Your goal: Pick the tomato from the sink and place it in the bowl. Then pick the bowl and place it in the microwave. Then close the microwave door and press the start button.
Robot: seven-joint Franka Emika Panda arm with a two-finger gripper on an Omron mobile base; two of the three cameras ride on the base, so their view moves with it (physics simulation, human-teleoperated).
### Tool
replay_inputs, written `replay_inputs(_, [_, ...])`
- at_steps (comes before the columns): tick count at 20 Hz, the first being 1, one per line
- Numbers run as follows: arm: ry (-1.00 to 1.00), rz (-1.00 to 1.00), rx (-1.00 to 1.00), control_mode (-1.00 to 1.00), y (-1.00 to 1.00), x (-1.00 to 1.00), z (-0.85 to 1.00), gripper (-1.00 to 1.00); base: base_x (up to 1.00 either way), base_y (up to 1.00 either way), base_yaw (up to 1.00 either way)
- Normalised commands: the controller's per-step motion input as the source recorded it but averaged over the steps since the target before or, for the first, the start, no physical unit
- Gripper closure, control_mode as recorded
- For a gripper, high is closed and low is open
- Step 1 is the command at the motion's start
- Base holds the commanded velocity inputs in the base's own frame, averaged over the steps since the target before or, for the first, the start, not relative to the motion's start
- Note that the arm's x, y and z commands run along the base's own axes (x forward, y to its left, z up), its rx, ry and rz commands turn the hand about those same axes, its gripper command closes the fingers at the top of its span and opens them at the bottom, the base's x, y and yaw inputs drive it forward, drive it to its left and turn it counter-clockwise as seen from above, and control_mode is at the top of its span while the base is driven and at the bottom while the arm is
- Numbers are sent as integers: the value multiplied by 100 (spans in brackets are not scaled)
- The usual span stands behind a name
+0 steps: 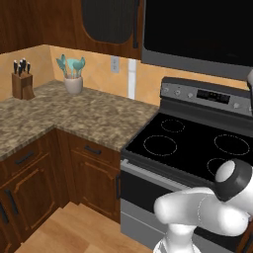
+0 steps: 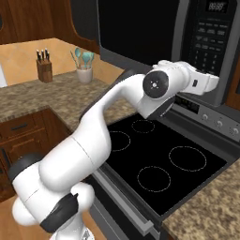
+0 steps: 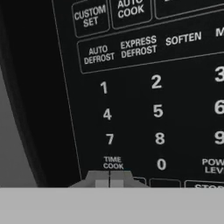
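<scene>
pressing the start button looks like the only step left, so treat the microwave point(image 2: 187, 42) as your landmark and read everything off it, left to right. well to its left, on the far counter point(image 1: 89, 116), stand a knife block point(image 1: 22, 81) and a white utensil holder point(image 1: 73, 84); neither belongs to the job. just below the microwave sits the black stove point(image 2: 164, 164) with 4 ring burners, nothing on it. the microwave door point(image 2: 136, 33) lies flat and flush with the front of the unit, so you can judge it closed. the tomato and the bowl cannot be seen through the dark window, so you have to take it on trust that both are inside; the frames do not prove it. the sink lies somewhere outside these views.

at the right end of the microwave is the keypad panel point(image 2: 213, 37), and the gripper point(image 3: 109, 180) is right up against it. its 2 tips are pressed together with no gap between them, and it holds nothing. in the hand view the tips sit just under the "time cook" label point(image 3: 113, 162), left of the 0 key point(image 3: 161, 164) and beside the bottom row of buttons, 1 of which reads as the start of "stop" point(image 3: 208, 187).

you cannot read a start label from here, nor tell whether the tips are actually touching a button, so check which key sits under them before you push.
</scene>
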Motion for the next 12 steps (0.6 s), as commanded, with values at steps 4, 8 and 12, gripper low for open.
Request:
replay_inputs(4, [-1,8,1,-100,-11,24,-41,100,0,0,0])
replay_inputs(8, [-9,0,0,-100,44,-11,-1,100,0,0,0])
replay_inputs(12, [-12,0,-7,-100,76,-13,26,100,0,0,0])
